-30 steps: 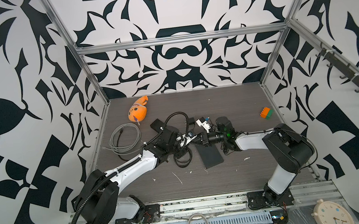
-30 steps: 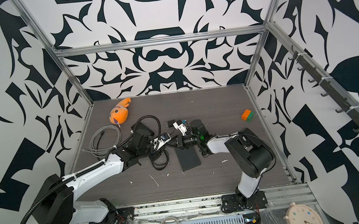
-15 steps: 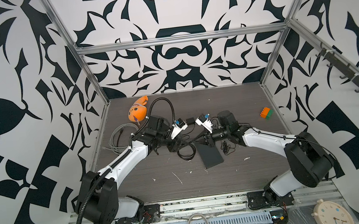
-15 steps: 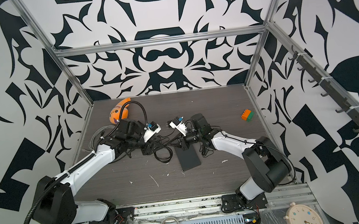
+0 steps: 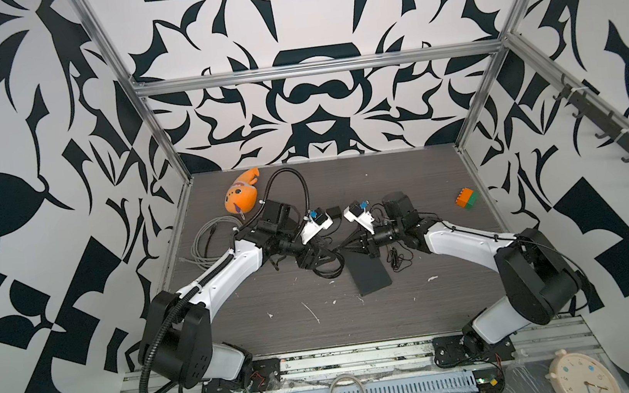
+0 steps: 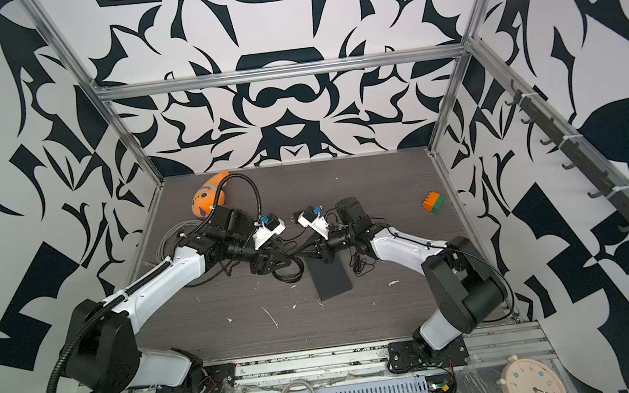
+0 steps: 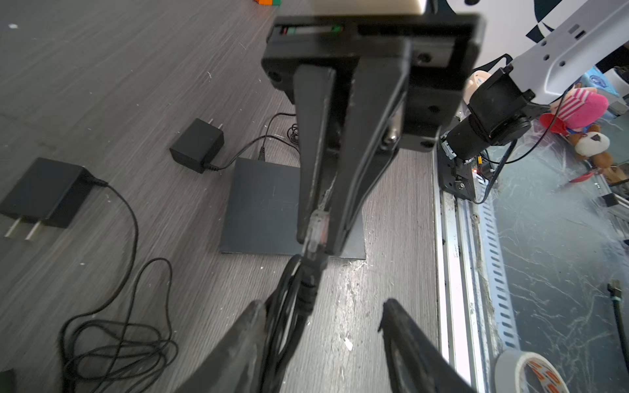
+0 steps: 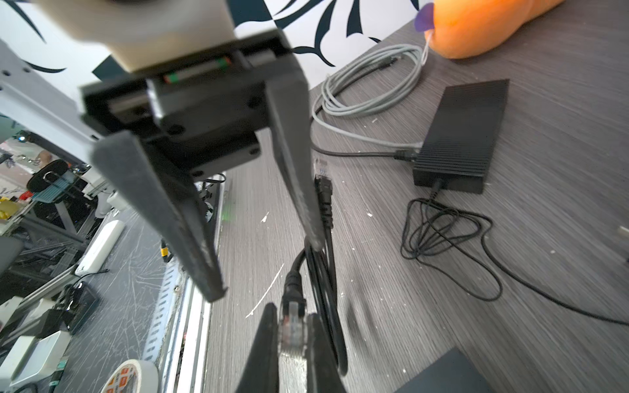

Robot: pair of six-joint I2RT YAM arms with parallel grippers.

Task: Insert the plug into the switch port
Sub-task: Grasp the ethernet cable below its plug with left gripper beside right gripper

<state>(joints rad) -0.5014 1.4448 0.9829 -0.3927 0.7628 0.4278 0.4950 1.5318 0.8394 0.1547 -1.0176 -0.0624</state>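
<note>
The left arm [image 5: 228,271] and right arm [image 5: 467,244] wore white shells between bulky black joints — a ribbed black hose [image 5: 285,170] ran along the left one, a thin black wire along the right. A white camera housing [image 5: 316,227] with a blue tab sat on each wrist. The fingers [image 8: 160,197] were long black wedges, scuffed grey, under a black block [image 7: 435,68] dotted with screws.

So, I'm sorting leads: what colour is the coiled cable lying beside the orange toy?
Light grey; the coiled cable shows best in the right wrist view.
</note>
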